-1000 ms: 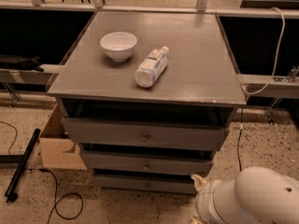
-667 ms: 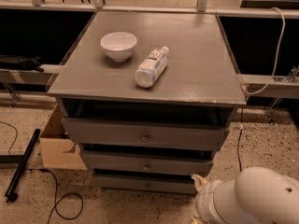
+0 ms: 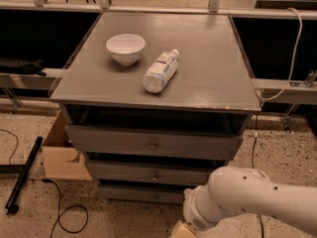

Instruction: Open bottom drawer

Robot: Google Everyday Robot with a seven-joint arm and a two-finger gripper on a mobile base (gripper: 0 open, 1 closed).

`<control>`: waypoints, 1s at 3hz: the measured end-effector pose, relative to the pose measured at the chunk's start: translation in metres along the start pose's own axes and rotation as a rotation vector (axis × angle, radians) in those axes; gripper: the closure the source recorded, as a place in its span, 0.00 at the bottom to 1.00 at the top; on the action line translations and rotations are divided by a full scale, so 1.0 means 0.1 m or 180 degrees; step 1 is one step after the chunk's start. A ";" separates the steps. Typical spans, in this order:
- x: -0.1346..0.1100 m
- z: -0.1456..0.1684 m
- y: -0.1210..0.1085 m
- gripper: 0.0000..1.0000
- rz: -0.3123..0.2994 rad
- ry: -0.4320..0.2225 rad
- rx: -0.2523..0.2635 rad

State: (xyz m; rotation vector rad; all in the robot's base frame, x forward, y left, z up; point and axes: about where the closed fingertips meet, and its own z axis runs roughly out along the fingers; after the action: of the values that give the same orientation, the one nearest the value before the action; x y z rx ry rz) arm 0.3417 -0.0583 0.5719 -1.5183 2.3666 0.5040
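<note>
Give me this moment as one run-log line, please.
task: open bottom drawer | gripper: low, below-right of knob, not on it | cabinet top: bowl, bottle lying

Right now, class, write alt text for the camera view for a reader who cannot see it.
A white robot arm reaches in from the lower right, its pincer at the picture's bottom edge, just below the thin grey wooden bottom drawer of a grey three-drawer cabinet. On top sit a white round bowl and a plastic bottle on its side.

Thin grey bottom drawer (image 3: 132, 193) lies lowest; pincer (image 3: 179, 230) near its right end.
</note>
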 end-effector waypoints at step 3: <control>-0.10 0.11 0.17 0.00 -0.0031 -0.0056 -0.0260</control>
State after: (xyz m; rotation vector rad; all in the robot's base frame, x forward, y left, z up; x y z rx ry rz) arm 0.3309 -0.0393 0.5688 -1.5527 2.3507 0.6163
